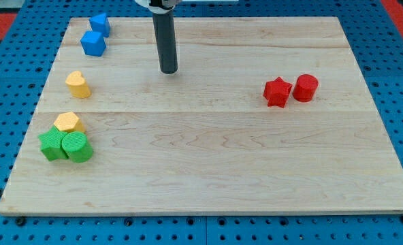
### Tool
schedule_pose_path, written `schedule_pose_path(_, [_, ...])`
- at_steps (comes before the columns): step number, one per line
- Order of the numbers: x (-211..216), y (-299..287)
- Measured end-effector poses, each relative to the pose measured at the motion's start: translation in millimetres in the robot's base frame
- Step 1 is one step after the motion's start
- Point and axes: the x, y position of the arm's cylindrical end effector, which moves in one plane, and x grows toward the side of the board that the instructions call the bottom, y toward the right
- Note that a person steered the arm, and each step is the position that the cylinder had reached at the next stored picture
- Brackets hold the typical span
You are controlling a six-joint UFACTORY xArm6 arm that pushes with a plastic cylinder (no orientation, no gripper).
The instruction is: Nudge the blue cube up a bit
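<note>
— So where's the blue cube?
— Table's top-left corner, well left of my tip, slightly higher in view. No claw on this rig; I need to get under it first.

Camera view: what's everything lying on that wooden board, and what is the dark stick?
Blue cube: one, blue, top left.
Blue block: one, blue, shape unclear, just above the cube.
Yellow block: one, yellow, left side.
Yellow hexagonal block: one, yellow, lower left, touching the green pair.
Green blocks: two, green, lower left, one star-shaped, one rounded.
Red star: one, red, right.
Red cylinder: one, red, beside the star.
Wooden board: one, pale.
My tip: one dark rod, right of the blue cube, apart from it.
</note>
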Motion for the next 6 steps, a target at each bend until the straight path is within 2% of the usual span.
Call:
schedule_pose_path(2, [-0.1, -122.6])
schedule_pose_path(3, [-15.5, -144.7])
schedule_pose_path(4, [-53.5, -170.2])
schedule_pose_path(6, [-97.7, -226.7])
